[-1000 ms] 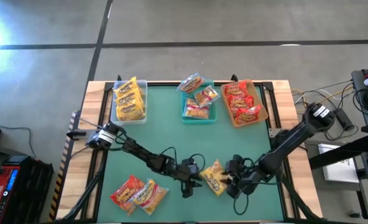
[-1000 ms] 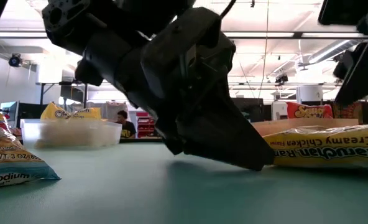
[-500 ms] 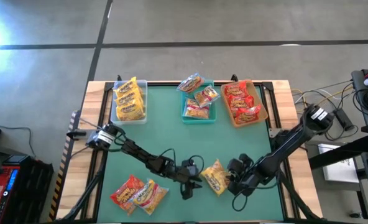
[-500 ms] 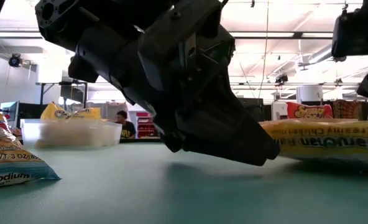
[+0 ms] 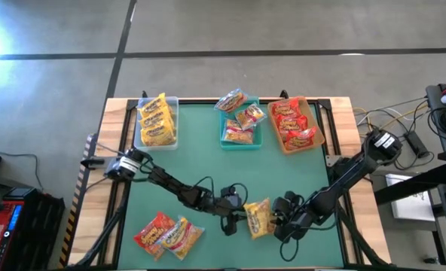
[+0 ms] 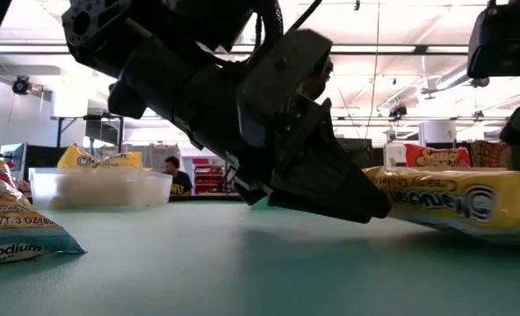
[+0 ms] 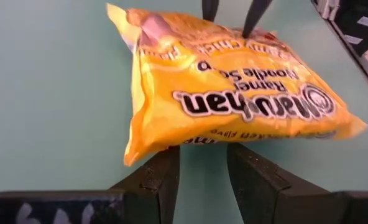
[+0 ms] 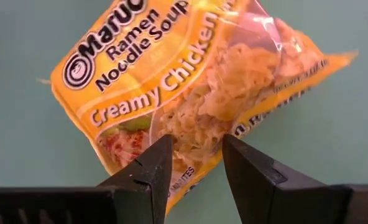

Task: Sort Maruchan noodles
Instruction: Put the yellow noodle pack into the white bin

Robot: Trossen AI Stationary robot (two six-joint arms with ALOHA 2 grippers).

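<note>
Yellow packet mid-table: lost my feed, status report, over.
Left gripper and right gripper at opposite edges of the yellow Creamy Chicken packet. Grip unclear. Packet tilted off the table. Nothing in the way.

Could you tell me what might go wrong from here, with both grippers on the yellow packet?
1. The left gripper and right gripper stand at opposite ends of the yellow packet; if both pull, the crinkly wrapper could tear or slip free.
2. The right fingers straddle only an edge of it, so a lift may drop it.
3. The arms are close together and could collide.
</note>
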